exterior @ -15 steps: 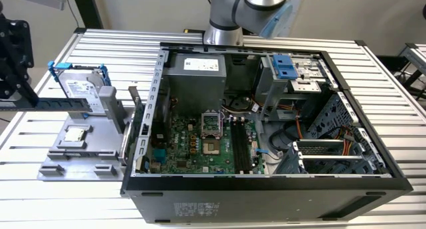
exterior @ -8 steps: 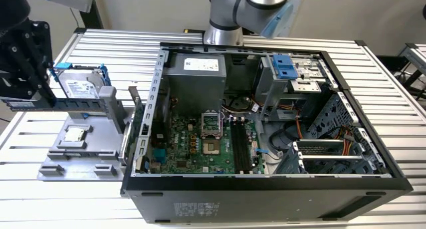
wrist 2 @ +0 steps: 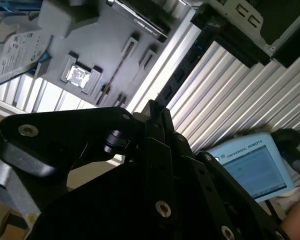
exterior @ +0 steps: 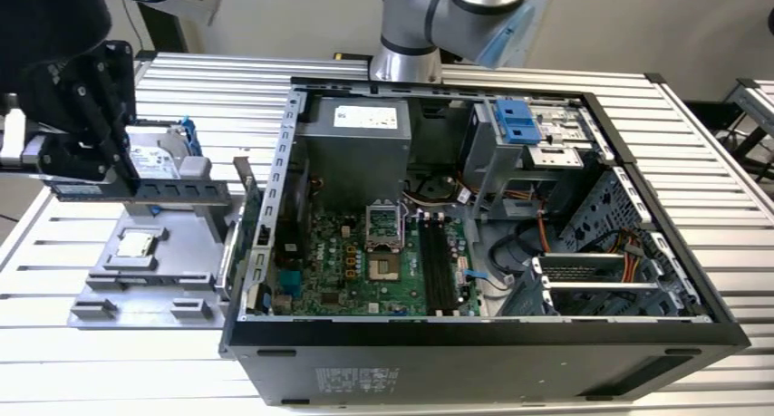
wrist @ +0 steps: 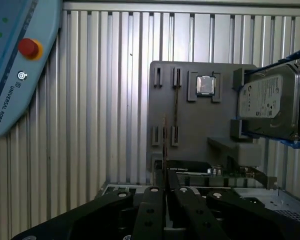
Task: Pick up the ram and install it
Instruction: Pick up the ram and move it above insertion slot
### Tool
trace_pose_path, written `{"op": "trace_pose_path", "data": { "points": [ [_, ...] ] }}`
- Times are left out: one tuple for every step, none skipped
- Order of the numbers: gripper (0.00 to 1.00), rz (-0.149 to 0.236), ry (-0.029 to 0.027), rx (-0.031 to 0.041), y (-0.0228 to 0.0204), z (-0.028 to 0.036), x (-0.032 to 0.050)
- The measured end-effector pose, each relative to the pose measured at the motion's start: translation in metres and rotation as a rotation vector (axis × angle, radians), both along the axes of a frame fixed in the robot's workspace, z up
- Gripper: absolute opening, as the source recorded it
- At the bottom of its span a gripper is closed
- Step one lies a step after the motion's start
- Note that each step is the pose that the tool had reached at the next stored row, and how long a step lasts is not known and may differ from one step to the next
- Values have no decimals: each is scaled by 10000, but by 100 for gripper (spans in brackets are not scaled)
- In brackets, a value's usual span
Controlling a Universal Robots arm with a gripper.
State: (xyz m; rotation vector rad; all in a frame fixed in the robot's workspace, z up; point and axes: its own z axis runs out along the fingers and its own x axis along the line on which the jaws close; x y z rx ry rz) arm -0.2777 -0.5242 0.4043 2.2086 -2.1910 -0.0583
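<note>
Pincer (exterior: 112, 177) clamped on the ram (exterior: 169, 188), held over the grey tray (exterior: 181, 264), hard drive (exterior: 158, 159) at the tray's far end, open computer case (exterior: 484, 339) beside the tray, worktop (exterior: 49, 371) beneath.

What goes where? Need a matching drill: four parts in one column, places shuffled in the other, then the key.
Parts
1. ram
2. CPU chip
3. hard drive
4. motherboard

Places
A. in a square recess of the grey tray
B. inside the open computer case
C. clamped in the gripper
D. in a blue bracket

Pairs: 1-C, 2-A, 3-D, 4-B
</note>
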Motion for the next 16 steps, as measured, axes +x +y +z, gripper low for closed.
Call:
{"op": "trace_pose_path", "data": {
  "points": [
    [0,-1,0,1,0,0,39],
    [0,-1,0,1,0,0,72],
    [0,0,0,2,0,-1,104],
    [0,0,0,2,0,-1,133],
    [0,0,0,1,0,0,158],
    [0,1,0,2,0,0,170],
    [0,1,0,1,0,-1,170],
    [0,-1,0,1,0,-1,170],
    [0,-1,1,1,0,0,170],
    [0,-1,0,1,0,-1,171],
    [0,-1,1,1,0,0,172],
    [0,2,1,1,0,0,179],
    [0,2,1,0,0,1,190],
    [0,0,1,0,0,0,211],
    [0,0,1,0,0,0,237],
    [0,-1,1,0,0,0,265]
  ]
}}
